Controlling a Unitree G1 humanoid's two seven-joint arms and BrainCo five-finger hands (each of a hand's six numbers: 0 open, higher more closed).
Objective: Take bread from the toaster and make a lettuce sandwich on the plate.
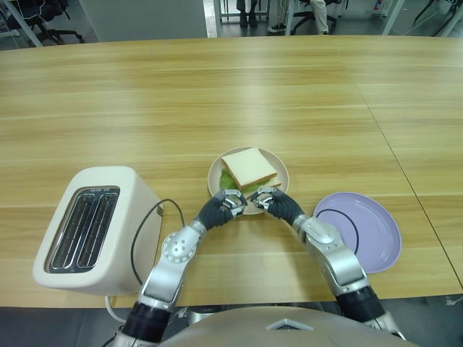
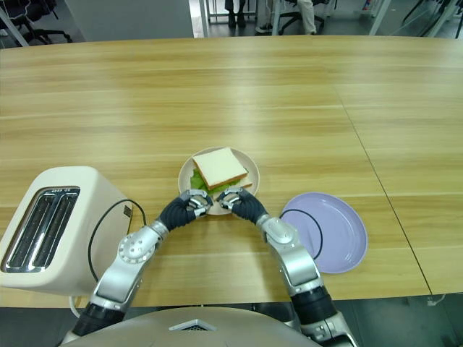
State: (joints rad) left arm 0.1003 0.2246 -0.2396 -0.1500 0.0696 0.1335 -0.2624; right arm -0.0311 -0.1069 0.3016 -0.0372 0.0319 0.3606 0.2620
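Sandwich (image 1: 249, 168) with lettuce (image 1: 228, 179) on the cream plate (image 1: 275, 157); left hand (image 1: 226, 204) and right hand (image 1: 270, 202), fingers curled, holding nothing, at its near rim.

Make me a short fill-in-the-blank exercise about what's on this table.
1. The toaster stands on the robot's ____ side.
2. Green ____ shows under the bread slice on the beige plate.
3. The purple plate lies to the ____ of the beige plate.
4. The left hand and right hand sit at the beige plate's ____ rim.
Missing words: left; lettuce; right; near.
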